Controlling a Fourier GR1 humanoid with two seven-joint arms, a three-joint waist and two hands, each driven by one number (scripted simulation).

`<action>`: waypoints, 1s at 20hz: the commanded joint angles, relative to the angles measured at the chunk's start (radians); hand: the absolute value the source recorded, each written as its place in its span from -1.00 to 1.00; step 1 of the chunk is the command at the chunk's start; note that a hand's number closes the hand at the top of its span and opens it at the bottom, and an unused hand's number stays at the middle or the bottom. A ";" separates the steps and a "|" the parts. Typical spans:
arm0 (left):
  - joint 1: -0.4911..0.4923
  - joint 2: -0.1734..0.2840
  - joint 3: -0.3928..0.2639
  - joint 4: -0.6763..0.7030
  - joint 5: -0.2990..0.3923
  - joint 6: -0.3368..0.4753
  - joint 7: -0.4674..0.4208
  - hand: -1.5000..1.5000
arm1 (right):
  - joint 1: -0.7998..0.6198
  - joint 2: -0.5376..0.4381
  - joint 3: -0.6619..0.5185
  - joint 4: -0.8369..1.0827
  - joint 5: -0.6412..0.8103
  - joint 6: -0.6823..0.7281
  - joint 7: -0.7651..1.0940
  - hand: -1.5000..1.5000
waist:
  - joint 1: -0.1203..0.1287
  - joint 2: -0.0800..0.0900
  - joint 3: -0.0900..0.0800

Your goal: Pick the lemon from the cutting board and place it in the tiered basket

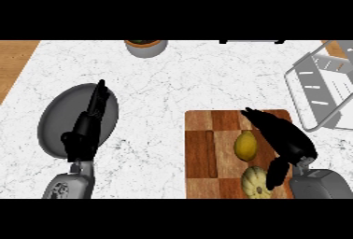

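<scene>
A yellow lemon (pixel 245 145) lies on the wooden cutting board (pixel 207 154) at the lower right of the head view. My right hand (pixel 286 137) hovers just right of the lemon, fingers stretched toward the board's far edge and thumb hanging down near a pale squash (pixel 252 182); it holds nothing. The white wire tiered basket (pixel 324 84) stands at the right edge, beyond the board. My left hand (pixel 88 126) rests open at the left, fingers pointing away, over a grey plate (pixel 59 116).
A grey bowl (pixel 145 46) with dark contents sits at the back of the white marble counter (pixel 193 79). Wooden floor shows at the far left. The pale squash lies on the board's near end.
</scene>
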 commanded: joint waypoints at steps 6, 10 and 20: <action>-0.024 -0.027 0.015 0.093 -0.019 0.020 -0.065 0.00 | 0.064 0.036 0.011 0.010 0.040 -0.060 -0.043 -1.00 | -0.002 0.002 0.003; -0.069 -0.041 -0.049 0.022 -0.037 0.078 0.056 0.00 | 0.070 0.066 0.033 0.078 0.055 -0.112 -0.074 -1.00 | -0.002 0.002 0.003; 0.001 0.012 0.023 0.034 0.009 -0.030 -0.045 0.00 | 0.031 0.079 0.060 0.158 0.195 -0.362 -0.148 1.00 | 0.002 0.003 0.003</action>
